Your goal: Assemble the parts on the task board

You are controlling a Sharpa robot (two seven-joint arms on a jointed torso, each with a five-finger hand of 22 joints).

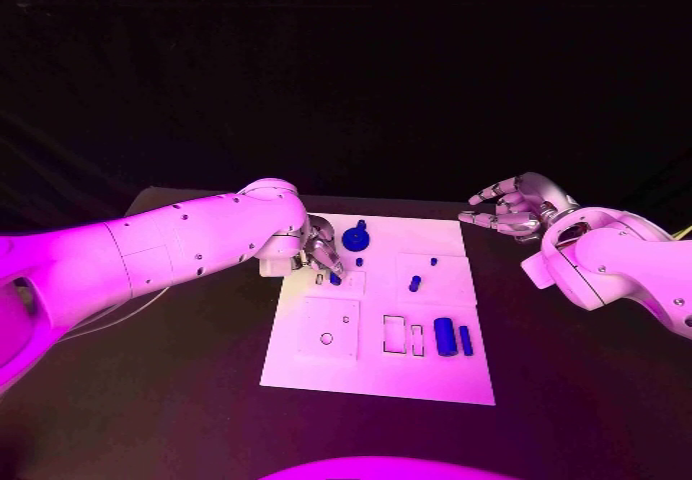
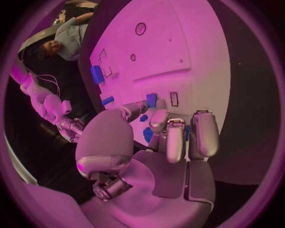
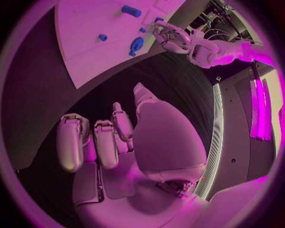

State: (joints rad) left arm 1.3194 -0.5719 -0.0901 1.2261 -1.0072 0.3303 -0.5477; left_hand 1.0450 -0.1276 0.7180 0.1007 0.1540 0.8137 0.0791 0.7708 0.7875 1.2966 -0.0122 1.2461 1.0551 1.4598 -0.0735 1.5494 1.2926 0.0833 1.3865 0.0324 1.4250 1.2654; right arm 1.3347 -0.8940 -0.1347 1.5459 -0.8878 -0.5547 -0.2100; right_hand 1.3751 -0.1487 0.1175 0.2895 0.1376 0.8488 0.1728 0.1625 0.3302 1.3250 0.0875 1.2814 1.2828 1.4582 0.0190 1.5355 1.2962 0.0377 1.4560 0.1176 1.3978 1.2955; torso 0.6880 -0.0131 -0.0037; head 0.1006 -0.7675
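Left hand (image 1: 319, 250) in the head view hangs over the far left part of the task board (image 1: 378, 370), its fingers pointing down at a small blue part (image 1: 335, 279) that lies at their tips; whether they touch it I cannot tell from here. Just beyond that hand sits a round blue part (image 1: 355, 238) near the board's far edge. A small blue piece (image 1: 414, 284) stands toward the board's middle, and 2 long blue parts (image 1: 444, 336) lie side by side near the right edge, next to rectangular outlines. Right hand (image 1: 509, 207) is held off the board, above the dark surface (image 1: 173, 400) past the far right corner, fingers curled loosely and apart, with nothing in them.

From the left wrist, the left hand (image 2: 169, 137) has its fingers bent toward the board (image 2: 196, 42), and a blue part (image 2: 151, 99) shows at the fingertips; a firm hold cannot be confirmed. Another blue part (image 2: 97, 74) lies further along the board.

From the right wrist, the right hand (image 3: 113, 142) is empty, fingers slightly curled over the dark surface (image 3: 118, 80). Beyond it lie the board (image 3: 89, 28), the round blue part (image 3: 137, 45), a long blue part (image 3: 131, 10) and the left hand (image 3: 169, 37).
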